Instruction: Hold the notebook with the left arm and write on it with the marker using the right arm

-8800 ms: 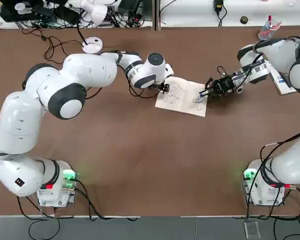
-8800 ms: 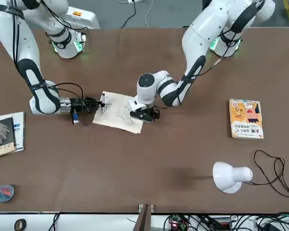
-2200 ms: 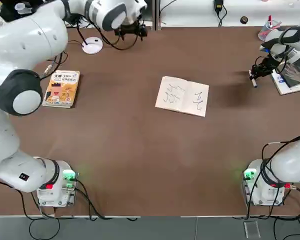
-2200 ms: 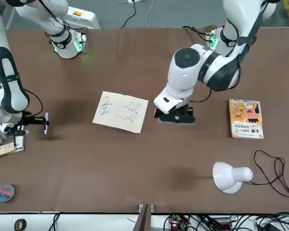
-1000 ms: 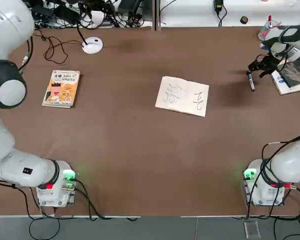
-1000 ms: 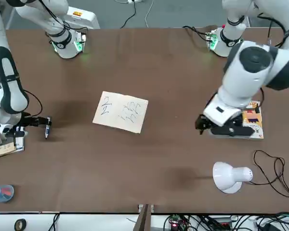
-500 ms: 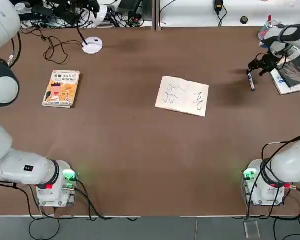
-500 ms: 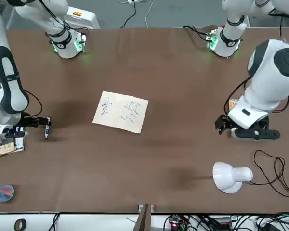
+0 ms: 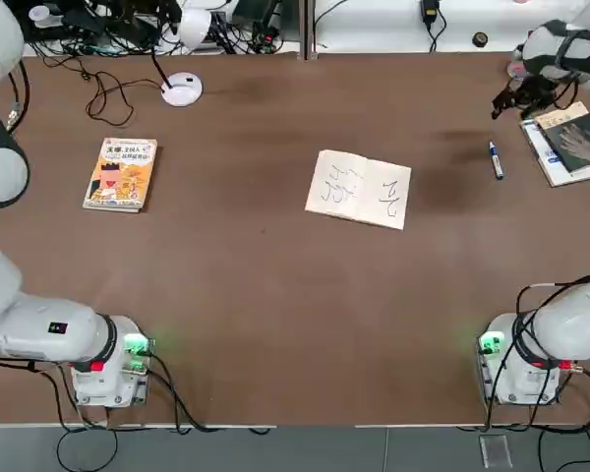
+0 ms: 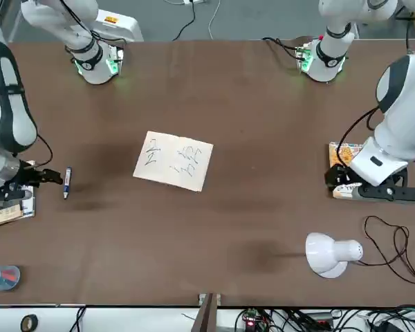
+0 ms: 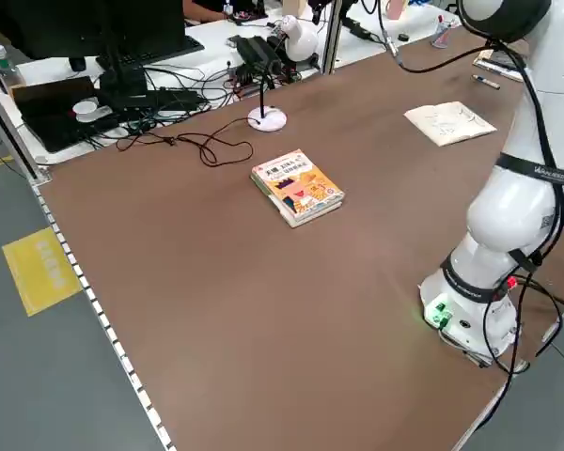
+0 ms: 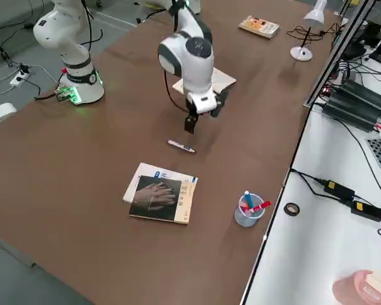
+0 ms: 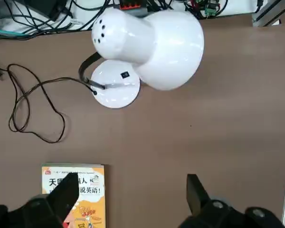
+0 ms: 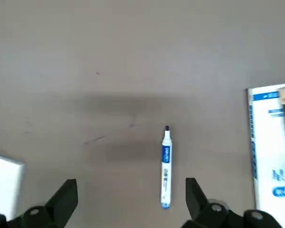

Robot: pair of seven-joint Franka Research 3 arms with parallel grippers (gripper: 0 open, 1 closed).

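The notebook [image 9: 359, 189] lies open and flat mid-table with dark scribbles on it, and neither gripper touches it. The marker [image 9: 495, 160] lies alone on the table to its right, white with a blue cap. My right gripper [image 9: 504, 101] hovers beyond the marker, apart from it. In the right wrist view it [image 14: 129, 199] is open and empty above the marker [image 14: 166, 168]. My left gripper [image 13: 130, 202] is open and empty, high over the far left of the table. In the front view it [image 10: 339, 176] hangs by the orange book [image 10: 342, 169].
A white desk lamp [image 9: 182, 88] and its cord sit at the far left, with the orange book [image 9: 119, 174] nearer. A dark-covered book on papers [image 9: 565, 143] lies right of the marker. A cup of pens [image 12: 247, 210] stands near the far right edge.
My right gripper has risen and drawn back from the marker, which stays on the table. My left gripper has swung farther left, over the orange book and lamp.
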